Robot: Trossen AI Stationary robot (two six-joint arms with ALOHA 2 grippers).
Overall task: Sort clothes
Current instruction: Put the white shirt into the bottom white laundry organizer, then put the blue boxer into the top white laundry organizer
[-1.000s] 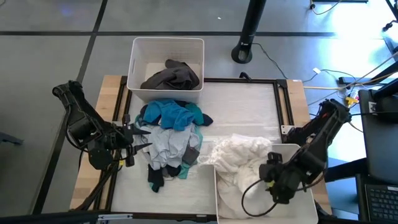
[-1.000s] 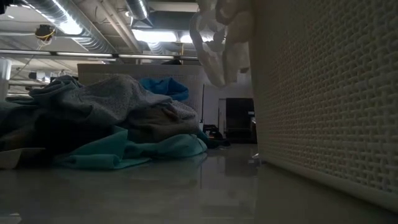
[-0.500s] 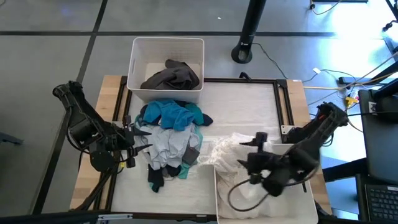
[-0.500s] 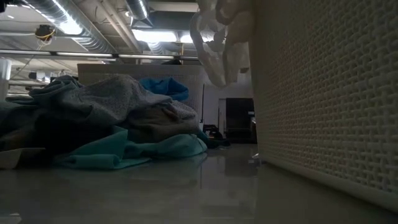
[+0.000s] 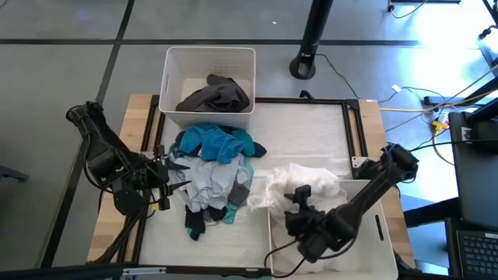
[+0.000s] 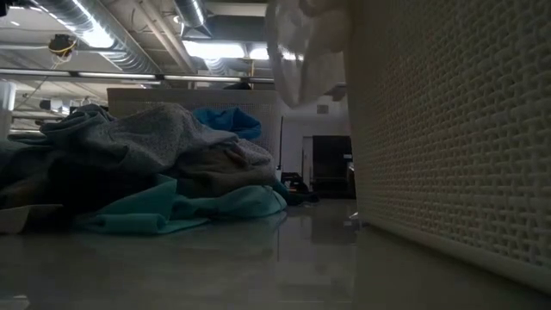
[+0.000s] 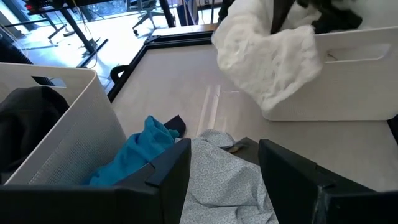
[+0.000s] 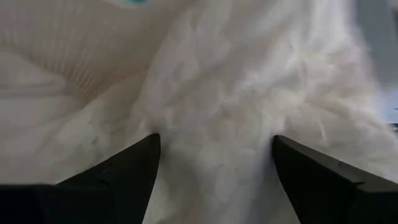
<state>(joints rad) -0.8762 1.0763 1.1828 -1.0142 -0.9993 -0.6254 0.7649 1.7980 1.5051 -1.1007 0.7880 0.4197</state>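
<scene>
Right gripper (image 5: pixel 299 208), lower centre, was spread wide against fluffy white garment (image 5: pixel 310 183), nothing clamped; draped over white plastic bin (image 5: pixel 383 233) rim, it might slide out.

Left gripper (image 5: pixel 173 177) was parked open, mid-left.

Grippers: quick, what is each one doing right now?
Left gripper: open, empty, beside the clothes pile.
Right gripper: open, fingers pressed into the white garment.

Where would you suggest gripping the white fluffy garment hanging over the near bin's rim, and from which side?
Grip the bunched part of the white fluffy garment draped over the near bin rim, coming from above. It humps up there, and the right gripper is already over it, fingers spread.
</scene>
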